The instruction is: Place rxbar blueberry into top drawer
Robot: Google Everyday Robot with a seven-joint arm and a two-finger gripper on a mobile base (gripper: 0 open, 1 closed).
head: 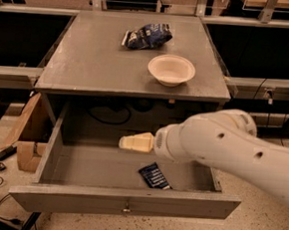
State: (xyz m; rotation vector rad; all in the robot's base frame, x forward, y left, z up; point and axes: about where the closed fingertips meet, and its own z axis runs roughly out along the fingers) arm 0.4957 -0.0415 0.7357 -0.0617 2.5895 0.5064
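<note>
**tinker_j:** Where's everything sitting right now?

**op_remote:** Big to small: the counter (88, 62) has the top drawer (77, 201) standing wide open under its front edge. My arm (222, 143) reaches in from beyond the front right corner, across the drawer's right side. The bowl (171, 69) sits toward the front right corner, and the snack bag (146, 36) is nearer the back edge. The gripper (136, 142) hangs over the middle of the drawer, below the front edge, pointing left. I can't tell if it's spread or pressed together, but it's carrying nothing. The rxbar blueberry (154, 175) lies flat on the drawer floor, right of centre, just behind the drawer front and apart from the gripper.

**tinker_j:** So what's the move?

**op_remote:** I'd call the placing done, so it's the exit. I'd lift straight up first, then back off to the right. The counter's front edge sits above the drawer's rear, and the drawer front is a lip I could clip. There's loads of open room over the drawer's left half. The right wall is tight under my arm.
</note>
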